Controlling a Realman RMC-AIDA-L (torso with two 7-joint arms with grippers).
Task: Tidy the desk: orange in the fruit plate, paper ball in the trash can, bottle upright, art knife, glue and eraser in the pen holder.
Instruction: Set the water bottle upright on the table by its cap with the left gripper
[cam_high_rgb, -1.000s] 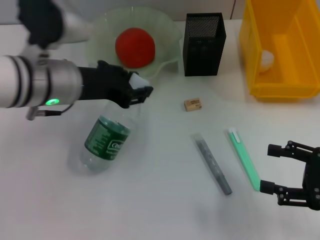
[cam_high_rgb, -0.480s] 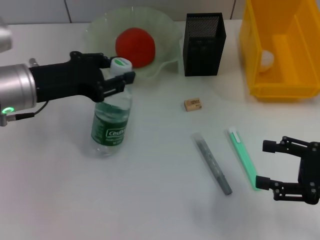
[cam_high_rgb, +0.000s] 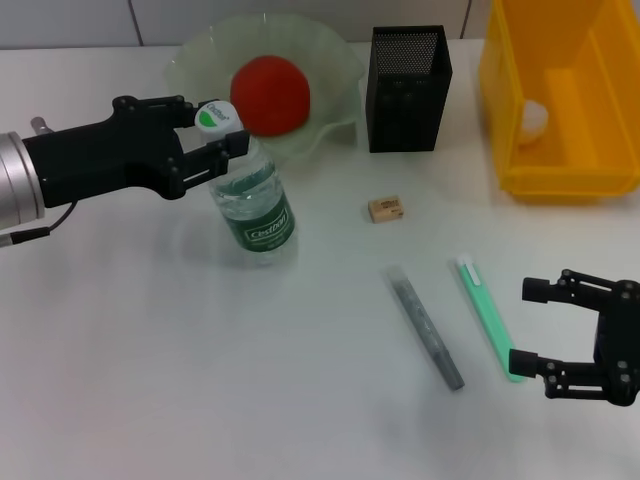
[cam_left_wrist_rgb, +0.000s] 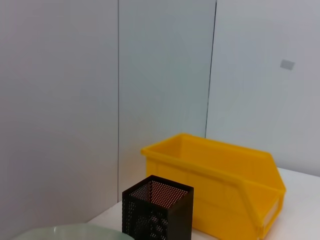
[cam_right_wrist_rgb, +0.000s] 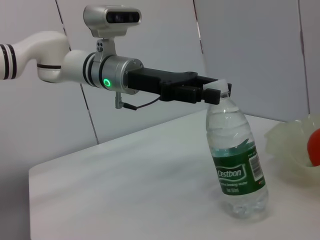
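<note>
the left pincer (cam_high_rgb: 215, 145) is clamped on the neck of the bottle (cam_high_rgb: 255, 205), which stands nearly upright on the table (cam_high_rgb: 150, 380) toward its far left, just before the fruit plate (cam_high_rgb: 335, 110). the right pincer (cam_high_rgb: 560, 325) hovers open near the right edge.

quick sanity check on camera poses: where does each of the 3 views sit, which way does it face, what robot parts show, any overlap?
Head: above, looking down at the desk; left gripper on the bottle neck, right gripper by the green pen.
Left wrist: low, level, facing pen holder and trash can; no robot parts.
Right wrist: low, facing across at the left arm holding the bottle.
Shared: bottle in head and right wrist; pen holder in head and left wrist.
</note>
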